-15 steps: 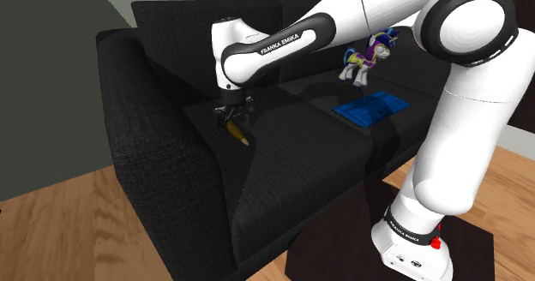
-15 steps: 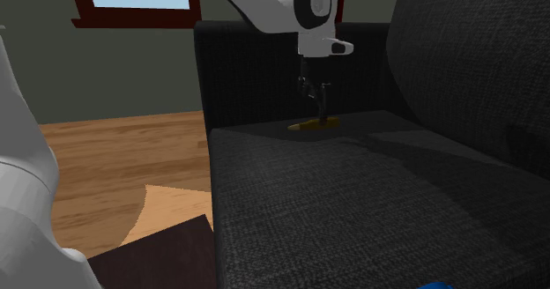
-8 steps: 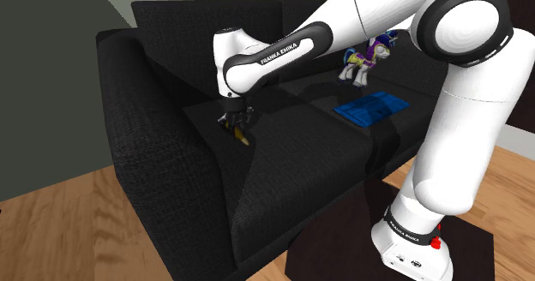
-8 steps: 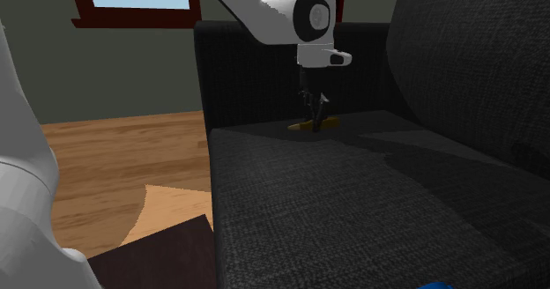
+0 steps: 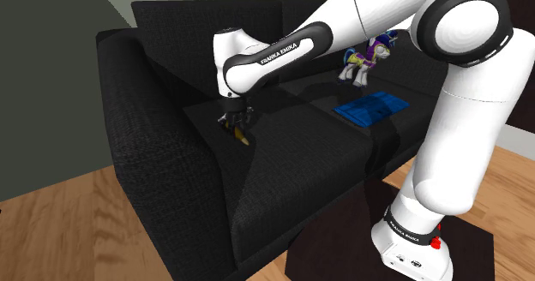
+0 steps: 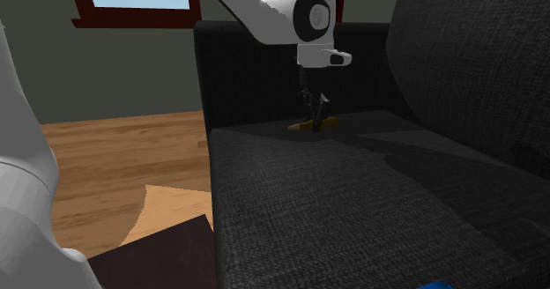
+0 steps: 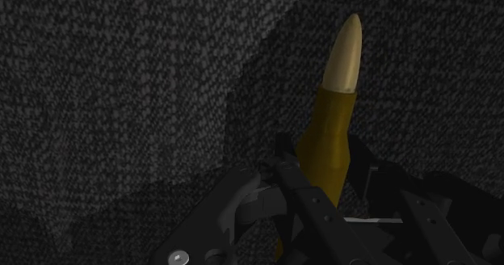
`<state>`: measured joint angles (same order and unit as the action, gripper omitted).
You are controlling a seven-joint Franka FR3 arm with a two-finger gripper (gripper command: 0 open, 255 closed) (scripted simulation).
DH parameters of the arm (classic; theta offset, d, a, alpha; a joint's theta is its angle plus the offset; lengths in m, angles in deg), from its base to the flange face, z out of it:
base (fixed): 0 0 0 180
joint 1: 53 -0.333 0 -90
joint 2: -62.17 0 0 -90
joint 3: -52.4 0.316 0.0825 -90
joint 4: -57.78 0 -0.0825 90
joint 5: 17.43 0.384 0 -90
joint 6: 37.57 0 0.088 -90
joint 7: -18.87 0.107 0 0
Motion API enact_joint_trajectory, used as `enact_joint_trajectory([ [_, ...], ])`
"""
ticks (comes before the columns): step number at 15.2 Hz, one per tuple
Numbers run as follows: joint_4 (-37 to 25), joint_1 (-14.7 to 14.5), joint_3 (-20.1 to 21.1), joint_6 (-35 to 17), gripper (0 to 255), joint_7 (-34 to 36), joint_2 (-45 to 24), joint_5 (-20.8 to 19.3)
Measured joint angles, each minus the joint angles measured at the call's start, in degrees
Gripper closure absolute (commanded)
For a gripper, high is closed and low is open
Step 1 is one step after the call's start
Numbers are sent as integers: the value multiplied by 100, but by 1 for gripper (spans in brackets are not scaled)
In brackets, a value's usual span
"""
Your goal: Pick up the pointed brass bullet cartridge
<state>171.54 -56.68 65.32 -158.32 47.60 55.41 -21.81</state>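
Wrist view: pincer sits low over the cartridge, one black finger on each side of the brass-coloured case, both close against it. Reads as pinching the rear half of the case, though contact on the far side is hard to confirm. The cartridge's long axis runs straight out from between the fingers. The paler pointed tip leads away from the hand, and the flat base end is tucked under the pincer's body. The grip line therefore crosses the long axis at roughly a right angle, which is the relation the lift depends on. The cartridge lies flat on the dark woven sofa seat, not yet raised. Judgement: a straight pull upward should carry it. The grip is behind the middle, so the tip end may droop or swivel. Shoulder view: cartridge lies on the end cushion just beside the armrest, tip slanting toward the seat's front edge, with the arm coming down on it from above. Further along the seat, well apart, lies a flat blue piece. Beyond it a toy pony stands against the backrest. Neither is in the lift path.
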Motion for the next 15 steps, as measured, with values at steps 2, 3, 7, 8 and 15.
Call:
enact_joint_trajectory([
  [2,-38,1,2,78,255,-7,40,14],
  [3,-73,3,3,140,255,-16,67,23],
  [7,-239,4,7,401,255,-42,167,57],
  [8,-319,7,6,486,255,-55,174,62],
  [15,-706,17,3,984,255,-110,287,103],
])
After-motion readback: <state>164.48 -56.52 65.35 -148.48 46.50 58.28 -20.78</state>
